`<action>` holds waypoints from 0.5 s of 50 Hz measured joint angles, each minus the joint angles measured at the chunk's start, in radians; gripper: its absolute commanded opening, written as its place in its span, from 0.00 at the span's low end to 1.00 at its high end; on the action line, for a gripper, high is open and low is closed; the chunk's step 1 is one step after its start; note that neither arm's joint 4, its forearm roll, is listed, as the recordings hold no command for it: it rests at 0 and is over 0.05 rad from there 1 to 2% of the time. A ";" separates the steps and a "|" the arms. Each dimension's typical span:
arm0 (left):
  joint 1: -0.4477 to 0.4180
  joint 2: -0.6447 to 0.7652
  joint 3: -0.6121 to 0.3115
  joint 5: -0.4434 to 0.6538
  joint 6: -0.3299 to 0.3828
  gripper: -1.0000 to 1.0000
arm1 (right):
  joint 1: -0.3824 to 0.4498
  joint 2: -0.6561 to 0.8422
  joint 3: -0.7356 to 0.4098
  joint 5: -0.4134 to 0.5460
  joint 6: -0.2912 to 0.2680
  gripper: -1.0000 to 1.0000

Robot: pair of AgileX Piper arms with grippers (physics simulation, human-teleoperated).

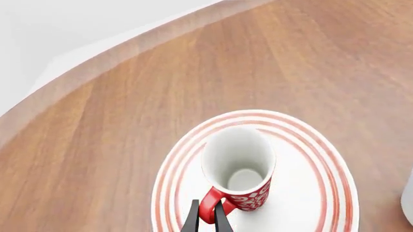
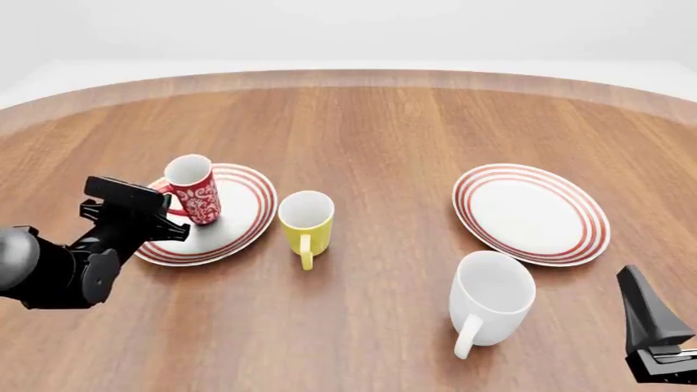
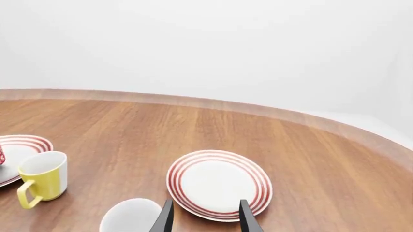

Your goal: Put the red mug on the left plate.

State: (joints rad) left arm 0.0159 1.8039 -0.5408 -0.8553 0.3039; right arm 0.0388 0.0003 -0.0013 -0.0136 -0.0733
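Note:
The red mug (image 2: 196, 194) with its white floral pattern is over the left plate (image 2: 245, 204), leaning slightly; I cannot tell whether its base rests on the plate. In the left wrist view the mug (image 1: 240, 159) shows its white inside above the ringed plate (image 1: 303, 193). My left gripper (image 1: 206, 220) is shut on the mug's red handle (image 1: 210, 205); in the front view it (image 2: 163, 214) is at the plate's near-left side. My right gripper (image 3: 206, 220) is open and empty, low at the front right (image 2: 645, 306).
A yellow mug (image 2: 306, 219) stands just right of the left plate. A larger white mug (image 2: 492, 298) stands at the front right. The look-alike right plate (image 2: 530, 212) lies beyond it. The table's curved far edge (image 2: 348, 77) runs across the back.

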 measured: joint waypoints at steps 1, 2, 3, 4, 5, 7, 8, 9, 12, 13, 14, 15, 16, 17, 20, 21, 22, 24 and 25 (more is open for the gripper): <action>0.001 0.001 -0.001 0.001 0.000 0.00 | 0.000 0.000 0.000 0.000 0.000 1.00; 0.001 0.002 -0.002 0.001 0.000 0.00 | 0.000 0.000 0.000 0.000 0.000 1.00; 0.002 0.003 -0.002 0.002 0.000 0.00 | 0.000 0.000 0.000 0.000 0.000 1.00; 0.002 0.004 -0.003 0.003 0.000 1.00 | 0.000 0.000 0.000 0.000 0.000 1.00; 0.003 0.005 -0.004 0.004 0.001 1.00 | -0.001 0.000 0.000 0.000 0.000 1.00; 0.003 0.006 -0.006 0.005 0.002 1.00 | -0.001 0.000 0.000 0.000 0.000 1.00; 0.003 0.007 -0.007 0.006 0.003 1.00 | -0.001 0.000 0.000 0.001 0.000 1.00; 0.003 0.008 -0.008 0.006 0.004 1.00 | -0.001 0.000 0.000 0.001 0.000 1.00; 0.004 0.010 -0.010 0.007 0.006 1.00 | -0.002 0.000 0.000 0.001 0.000 1.00; 0.004 0.011 -0.010 0.007 0.007 1.00 | -0.002 0.000 0.000 0.001 0.000 1.00; 0.005 0.012 -0.011 0.007 0.007 1.00 | -0.003 0.000 0.000 0.001 0.000 1.00; 0.005 0.013 -0.011 0.007 0.008 1.00 | -0.003 0.000 0.000 0.001 0.000 1.00; 0.005 0.013 -0.012 0.008 0.009 1.00 | -0.003 0.000 0.000 0.001 0.000 1.00; 0.006 0.014 -0.012 0.008 0.009 1.00 | -0.003 0.000 0.000 0.001 0.000 1.00; 0.006 0.016 -0.014 0.009 0.010 1.00 | -0.004 0.000 0.000 0.001 0.000 1.00; 0.006 0.016 -0.014 0.010 0.010 1.00 | -0.004 0.000 0.000 0.001 0.000 1.00; 0.005 0.016 -0.014 0.010 0.010 1.00 | -0.004 0.000 0.000 0.001 -0.001 1.00; 0.005 0.016 -0.015 0.012 0.011 1.00 | -0.004 0.000 0.000 0.001 -0.001 1.00; 0.005 0.016 -0.015 0.013 0.010 1.00 | -0.005 0.000 0.000 0.001 -0.001 1.00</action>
State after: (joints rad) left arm 0.0207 1.8200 -0.5561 -0.8426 0.3142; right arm 0.0343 0.0005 -0.0010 -0.0124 -0.0739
